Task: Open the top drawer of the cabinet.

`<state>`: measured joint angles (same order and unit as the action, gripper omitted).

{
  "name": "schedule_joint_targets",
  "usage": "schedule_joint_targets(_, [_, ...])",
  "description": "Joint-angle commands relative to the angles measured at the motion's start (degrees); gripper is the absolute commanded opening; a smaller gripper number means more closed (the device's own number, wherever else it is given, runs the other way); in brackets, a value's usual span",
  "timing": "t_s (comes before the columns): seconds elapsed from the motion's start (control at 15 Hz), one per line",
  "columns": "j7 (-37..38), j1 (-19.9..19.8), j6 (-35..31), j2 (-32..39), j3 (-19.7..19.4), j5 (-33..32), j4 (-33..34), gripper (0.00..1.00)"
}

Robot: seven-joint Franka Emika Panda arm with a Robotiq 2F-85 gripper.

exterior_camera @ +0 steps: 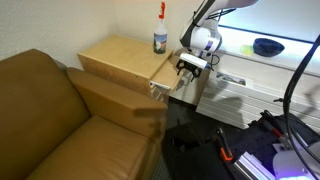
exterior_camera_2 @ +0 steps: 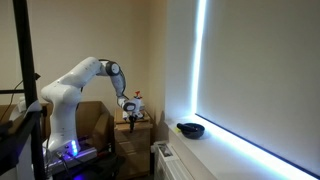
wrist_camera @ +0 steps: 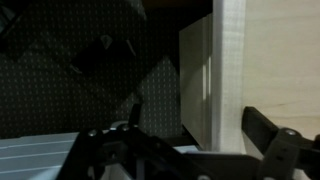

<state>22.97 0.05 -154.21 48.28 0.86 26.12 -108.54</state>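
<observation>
The light tan wood cabinet (exterior_camera: 120, 58) stands beside the sofa arm and also shows in the other exterior view (exterior_camera_2: 135, 137). Its top drawer (exterior_camera: 166, 84) sticks out a little from the cabinet front. My gripper (exterior_camera: 188, 68) is at that drawer's front edge, just below the cabinet top; it also shows in an exterior view (exterior_camera_2: 133, 118). In the wrist view the drawer's pale wood front edge (wrist_camera: 228, 70) stands between the dark fingers of the gripper (wrist_camera: 195, 125). The fingers are spread apart; the right one lies close to the wood. The lower drawers are visible.
A spray bottle (exterior_camera: 160, 36) stands on the cabinet top near its front edge. A brown sofa (exterior_camera: 50, 110) is next to the cabinet. A white low unit (exterior_camera: 245, 85) stands on the other side, below a window sill with a dark bowl. Cables and gear lie on the floor (exterior_camera: 250, 145).
</observation>
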Motion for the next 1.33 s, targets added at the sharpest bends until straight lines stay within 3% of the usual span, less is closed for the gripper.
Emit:
schedule_joint_targets(0.0, [1.13, 1.26, -9.41, 2.29, -5.81, -2.43, -5.94, 1.00])
schedule_joint_targets(0.47, [2.88, 2.63, -11.76, -1.62, -14.12, -7.00, -15.94, 1.00])
schedule_joint_targets(0.93, [7.86, 4.26, -7.87, -0.81, -22.14, -12.09, -17.39, 1.00])
schedule_joint_targets(1.0, [9.48, 4.57, -5.42, -0.91, -22.56, -12.20, -16.71, 1.00])
schedule_joint_targets(1.07, [5.85, 3.20, -5.24, -8.55, -18.25, -11.21, -20.39, 1.00])
schedule_joint_targets(1.27, [8.02, 4.26, -5.00, -7.54, -19.75, -11.44, -19.00, 1.00])
